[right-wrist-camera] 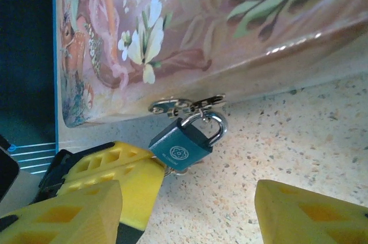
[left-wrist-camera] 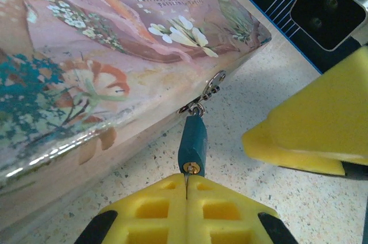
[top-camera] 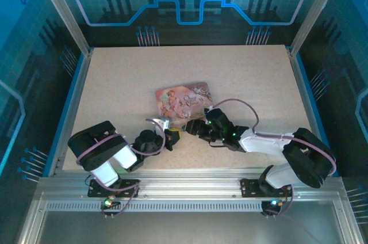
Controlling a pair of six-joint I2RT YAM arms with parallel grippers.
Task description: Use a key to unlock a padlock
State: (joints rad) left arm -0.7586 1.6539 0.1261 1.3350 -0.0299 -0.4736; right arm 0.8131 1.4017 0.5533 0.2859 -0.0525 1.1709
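Top view, tin: the pink illustrated tin (top-camera: 184,100) lies on the surface (top-camera: 115,83), middle width, nearer the near edge.
Top view, fingers: the left fingers (top-camera: 173,136) and right fingers (top-camera: 193,126) meet just off the tin's near edge, close beside each other.
Left wrist, left fingers: the left fingers (left-wrist-camera: 161,209) are pressed together, pinching the key (left-wrist-camera: 186,176); only a thin sliver of it shows.
Left wrist, padlock: the teal padlock (left-wrist-camera: 192,140) hangs from the hasp (left-wrist-camera: 207,90) on the tin's (left-wrist-camera: 115,54) side wall, with the key tip at its keyhole.
Left wrist, right fingers: one of the right fingers (left-wrist-camera: 310,129) stands beside the padlock, not touching it.
Right wrist, padlock: the padlock (right-wrist-camera: 179,149) is tilted, its shackle (right-wrist-camera: 217,124) looped through the hasp (right-wrist-camera: 184,105).
Right wrist, right fingers: the right fingers (right-wrist-camera: 310,215) are spread wide, with nothing between them.
Right wrist, left fingers: the left fingers (right-wrist-camera: 115,169) touch the padlock's lower end.
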